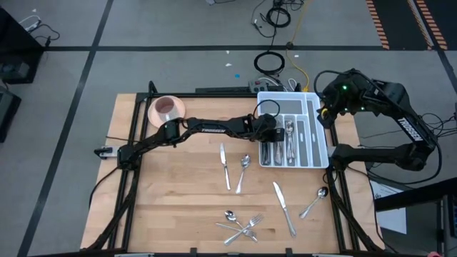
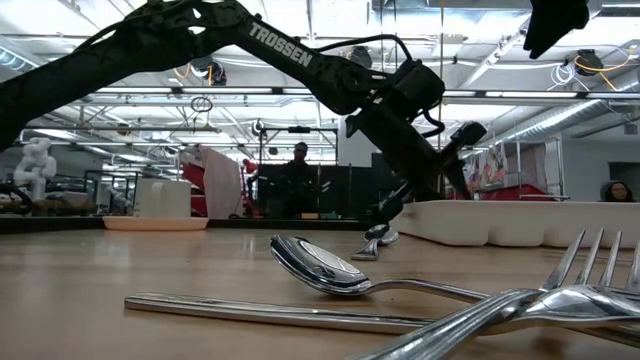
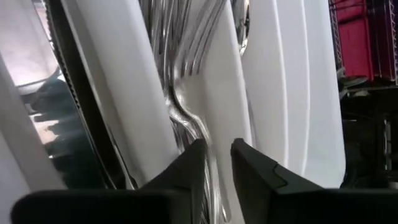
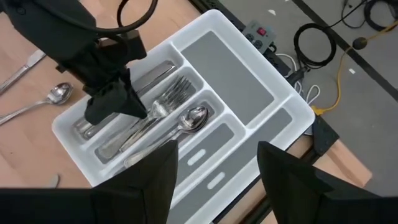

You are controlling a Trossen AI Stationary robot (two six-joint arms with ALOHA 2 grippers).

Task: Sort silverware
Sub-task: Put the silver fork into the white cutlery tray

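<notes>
Shiny silver forks (image 4: pixel 163 99), a spoon (image 4: pixel 189 118) and knives (image 4: pixel 152 73) lay lengthwise in neighbouring slots of the tray. Loose on the wood lay a knife (image 1: pixel 225 165) beside a spoon (image 1: pixel 243 170), another knife (image 1: pixel 283 207), a lone spoon (image 1: pixel 314 203), and a crossed heap of forks and a spoon (image 1: pixel 241 225) near the front edge.

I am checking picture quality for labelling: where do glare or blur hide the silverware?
Low view: the nearest forks are out of focus, and the spoon mirrors the ceiling lights. Left wrist view: the forks in the tray are smeared and bright against its white wall, just past the left pincer. High view and right wrist view: even light, the pieces read clearly.
</notes>
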